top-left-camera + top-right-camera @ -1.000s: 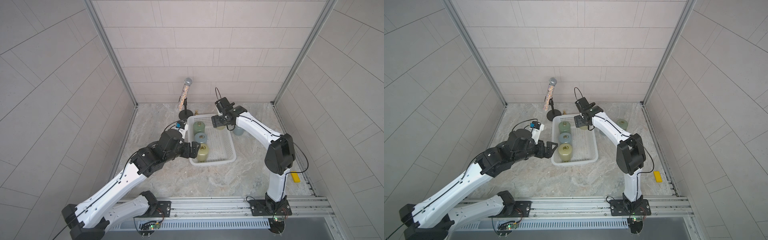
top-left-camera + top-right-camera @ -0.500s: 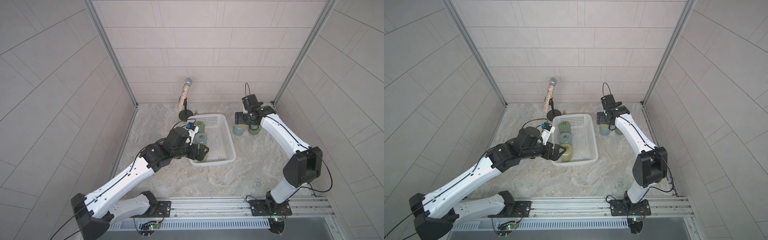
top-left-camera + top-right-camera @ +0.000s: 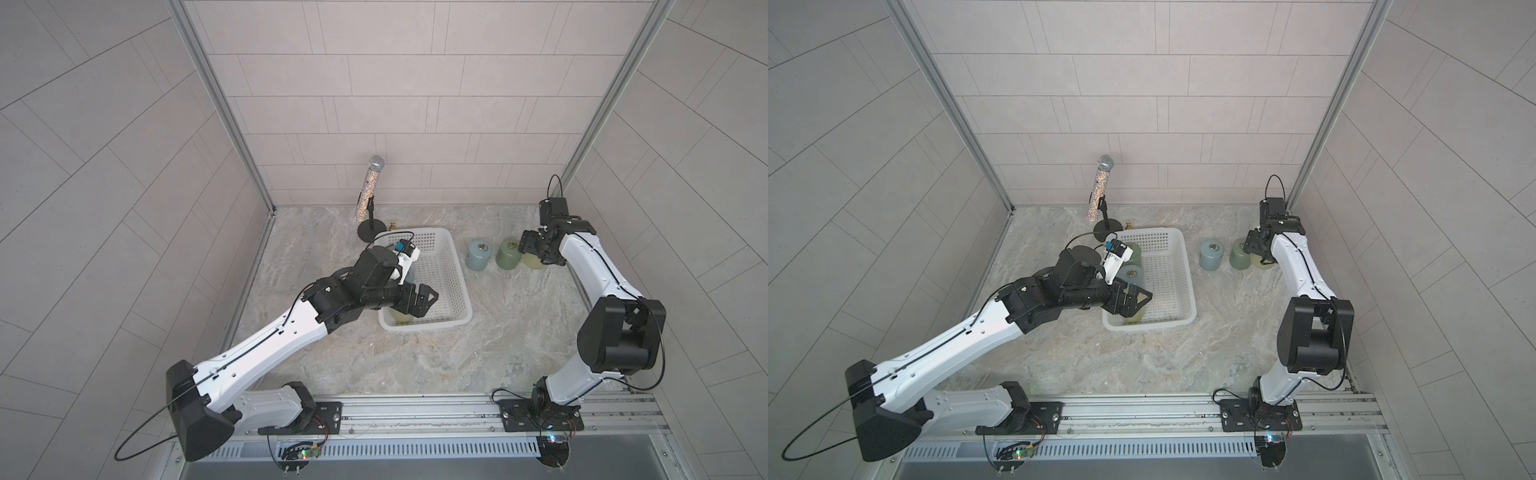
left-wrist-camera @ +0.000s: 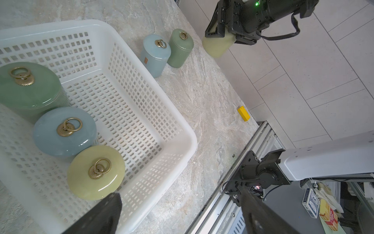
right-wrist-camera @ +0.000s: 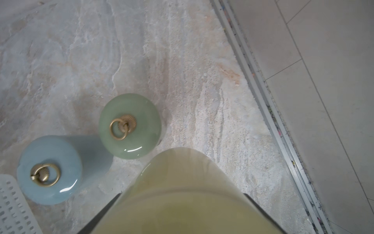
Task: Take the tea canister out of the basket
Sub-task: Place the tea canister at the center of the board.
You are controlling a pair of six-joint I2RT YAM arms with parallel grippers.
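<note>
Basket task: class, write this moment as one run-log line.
right hand: shut on yellow canister, outside basket | left hand: open, above basket | basket: three canisters inside

In both top views the basket [image 3: 459,270] sits mid-frame on the surface [image 3: 457,361], with the microphone stand [image 3: 371,227] just behind its upper-left corner. A row of 3 canisters [image 4: 64,131] stands inside along its left wall. Outside, right of the basket, 3 more line up toward the frame's right edge: first canister [image 3: 478,256], second canister [image 3: 508,258] just beside it, third canister [image 3: 532,262] between the jaws of the right gripper [image 3: 534,253].
</note>
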